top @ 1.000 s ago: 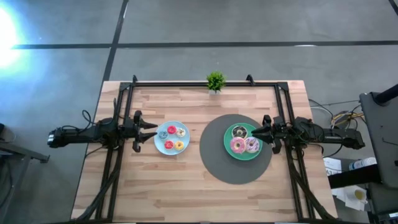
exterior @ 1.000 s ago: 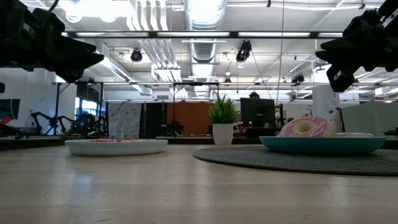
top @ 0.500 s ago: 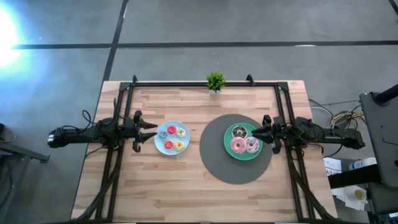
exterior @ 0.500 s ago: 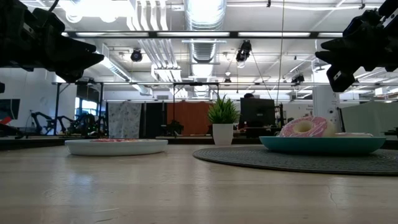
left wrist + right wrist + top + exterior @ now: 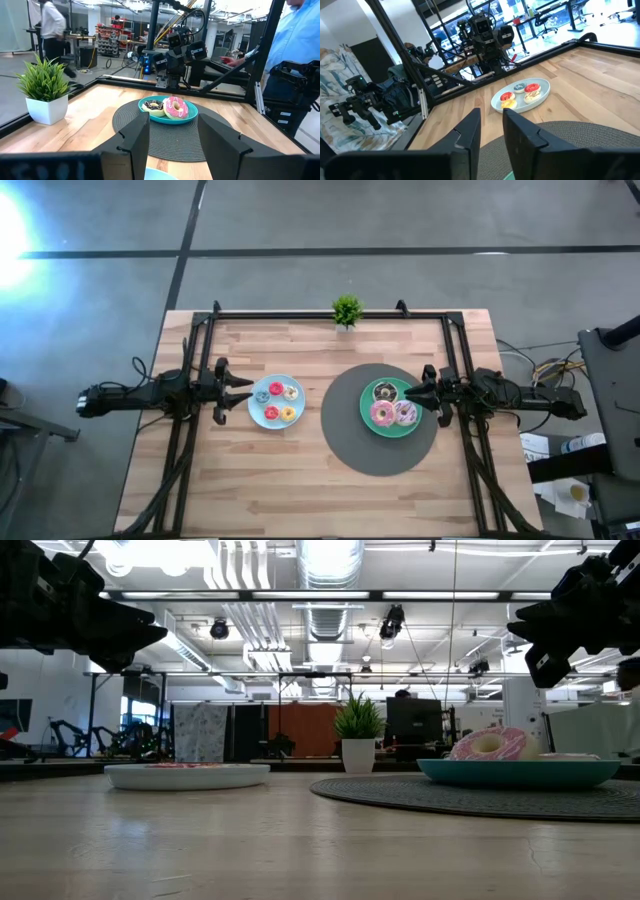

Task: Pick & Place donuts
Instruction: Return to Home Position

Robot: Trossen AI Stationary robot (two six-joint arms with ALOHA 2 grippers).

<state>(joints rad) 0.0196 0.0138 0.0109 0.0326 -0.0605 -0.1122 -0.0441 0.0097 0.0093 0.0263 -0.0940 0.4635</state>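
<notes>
Three larger donuts lie on a teal plate [image 5: 372,425] on a round dark mat [image 5: 345,445]: chocolate [image 5: 385,391], pink [image 5: 381,414] and pale sprinkled [image 5: 404,414]. Several mini donuts [image 5: 276,402] lie on a light-blue plate [image 5: 253,412]. My left gripper [image 5: 246,387] hovers open just left of the light-blue plate. My right gripper [image 5: 410,393] hovers open over the teal plate's right rim. The left wrist view looks between its open fingers [image 5: 174,125] at the teal plate [image 5: 192,116]. In the right wrist view, the narrower gap between the fingers [image 5: 491,117] faces the minis' plate [image 5: 543,90].
A small green plant [image 5: 346,310] in a white pot stands at the table's far edge. Black frame rails [image 5: 300,314] run along the far, left and right sides. A person in a blue shirt [image 5: 292,35] stands beyond the right side. Bare wood lies toward the near edge [image 5: 300,490].
</notes>
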